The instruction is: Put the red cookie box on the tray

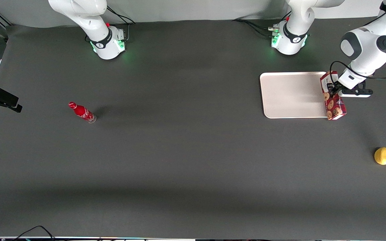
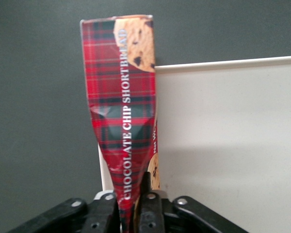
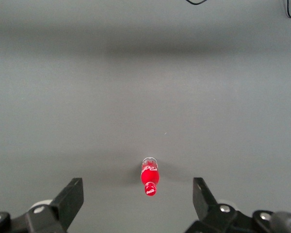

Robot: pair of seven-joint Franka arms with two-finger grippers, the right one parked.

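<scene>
A: Your gripper [image 2: 131,206]?
B: Pinching the red cookie box [image 2: 123,111], thin plaid cardboard creased at the grip, held over the smooth cream tray [image 1: 292,95] edge.
A: Else?
B: Round yellow lemon [image 1: 383,156] nearer the camera.

One red cookie box [image 1: 333,100] is counted, pinched by the single working pincer [image 1: 334,87] at the tray's edge toward the working arm's end of the surface. One tray [image 1: 292,95] is seen. One small red bottle [image 1: 82,112] is counted toward the parked arm's end. One yellow round fruit [image 1: 383,156] is found nearer to the front camera than the tray.
</scene>
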